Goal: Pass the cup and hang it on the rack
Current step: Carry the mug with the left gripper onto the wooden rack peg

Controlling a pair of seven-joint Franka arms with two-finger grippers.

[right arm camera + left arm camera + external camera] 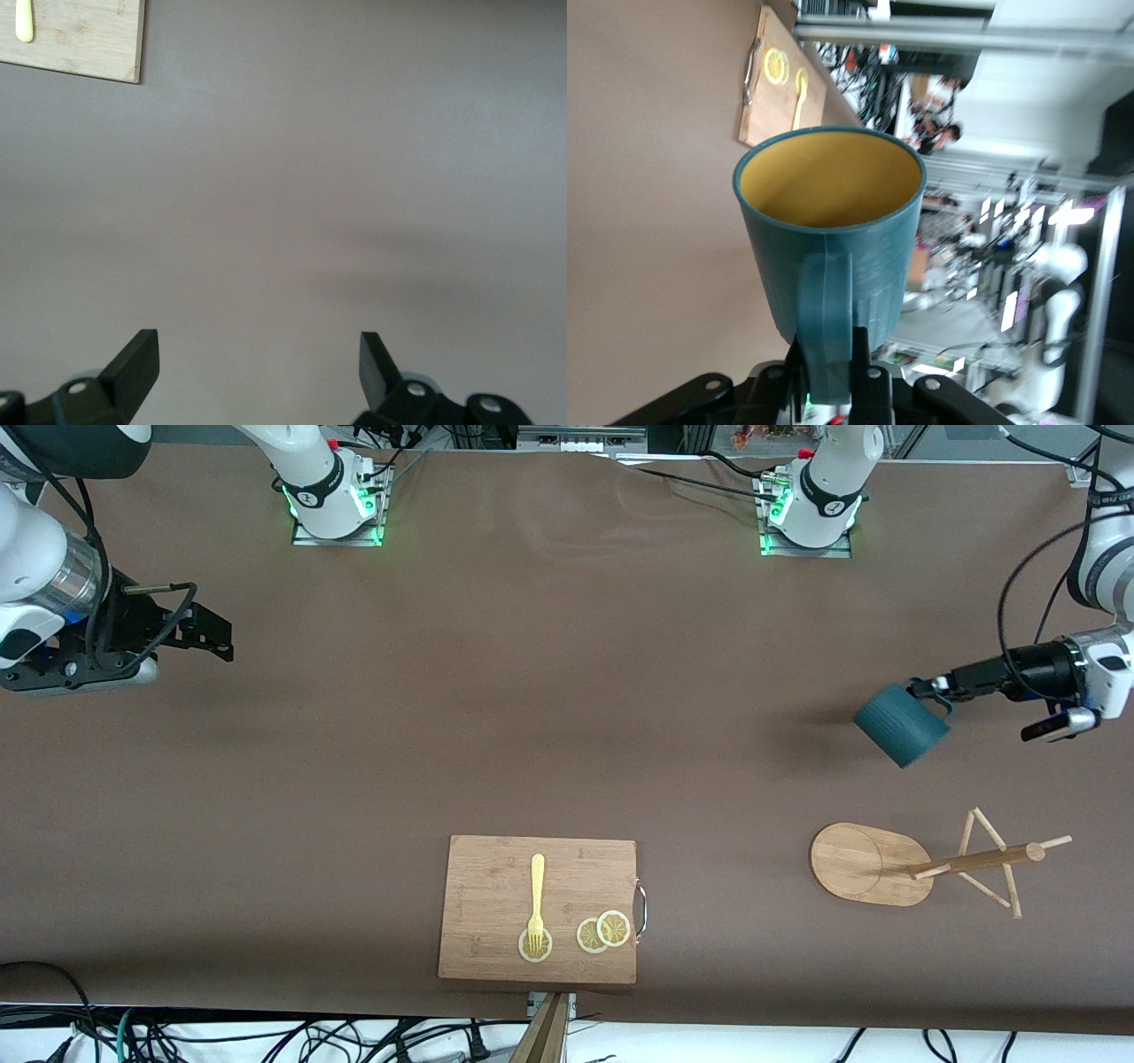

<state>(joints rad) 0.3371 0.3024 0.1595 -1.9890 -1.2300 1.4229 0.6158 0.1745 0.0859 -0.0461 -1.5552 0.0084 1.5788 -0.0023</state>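
The dark teal ribbed cup (899, 724) hangs tilted in the air over the brown table, at the left arm's end. My left gripper (928, 688) is shut on its handle. In the left wrist view the cup (833, 221) shows its yellowish inside, and the handle (826, 328) sits pinched between the black fingers of the left gripper (833, 359). The wooden rack (873, 864) stands on the table nearer to the front camera than the cup, with its post and pegs (983, 859) bare. My right gripper (213, 633) waits open and empty over the table at the right arm's end (259, 350).
A rectangular wooden cutting board (496, 868) lies near the table's front edge, midway along it. On it are a yellow fork (537, 899) and lemon slices (602, 932). A corner of the board (89, 44) shows in the right wrist view.
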